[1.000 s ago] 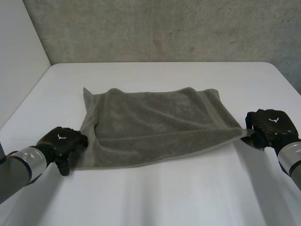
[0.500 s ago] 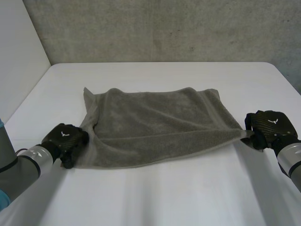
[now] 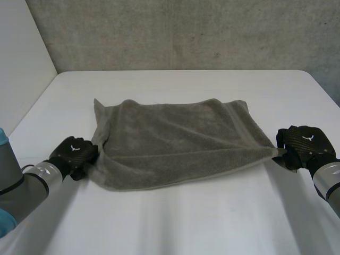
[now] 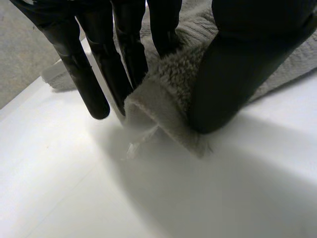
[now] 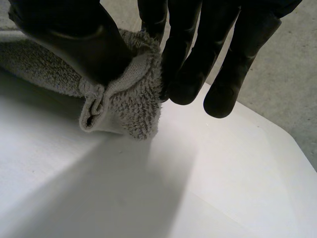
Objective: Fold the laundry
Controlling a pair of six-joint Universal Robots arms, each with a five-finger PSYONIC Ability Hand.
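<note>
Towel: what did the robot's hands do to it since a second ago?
The left hand slid in toward the towel and now pinches its near left corner between thumb and fingers. That corner has been drawn inward across the table. The right hand stayed put, pinching the near right corner, and the towel's far edge lies as before.

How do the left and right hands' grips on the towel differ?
Left hand holds the towel at its near left corner; right hand at its near right corner. At the left hand the cloth is a flat folded flap; at the right hand a bunched wad. Toward the right hand the towel draws to a point; by the left hand it creases. Both pinch it between thumb and fingers, low over the table.
</note>
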